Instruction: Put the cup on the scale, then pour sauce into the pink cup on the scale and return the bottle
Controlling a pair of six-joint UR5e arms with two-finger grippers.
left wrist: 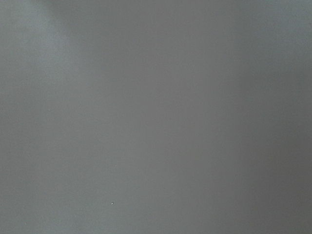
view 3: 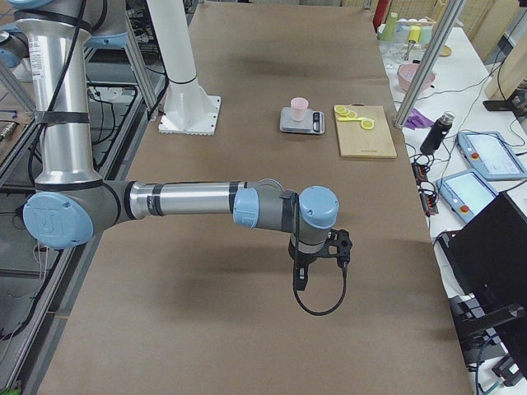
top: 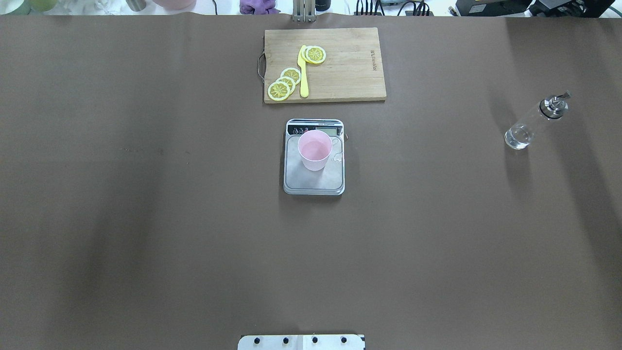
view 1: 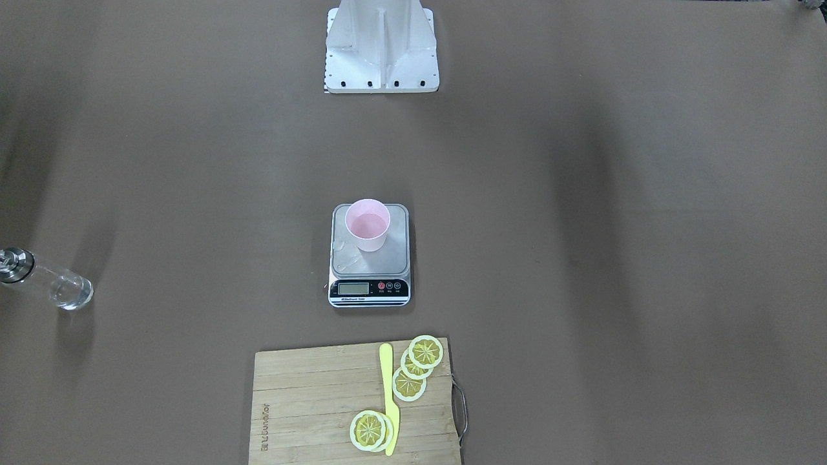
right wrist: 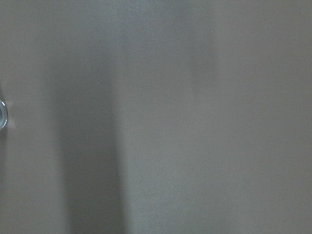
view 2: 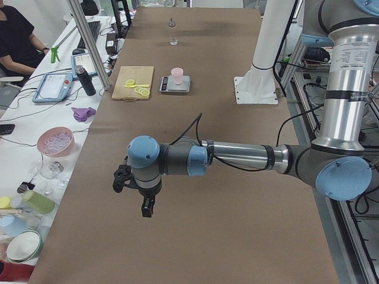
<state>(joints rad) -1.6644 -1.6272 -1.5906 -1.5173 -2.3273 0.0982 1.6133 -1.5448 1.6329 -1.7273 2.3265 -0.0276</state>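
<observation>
Now standing upright, nearer right end effector (view 3: 300, 278) than left end effector (view 2: 146, 207): bottle (top: 528, 125), well apart from cup (top: 315, 150) on scale (top: 314, 182); cannot tell either's opening.

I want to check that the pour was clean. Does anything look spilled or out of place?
Yes, a little. Clear wet patches lie on the scale beside the cup, on the side toward the bottle. They are probably splashes from pouring. Nothing else stands out.
</observation>
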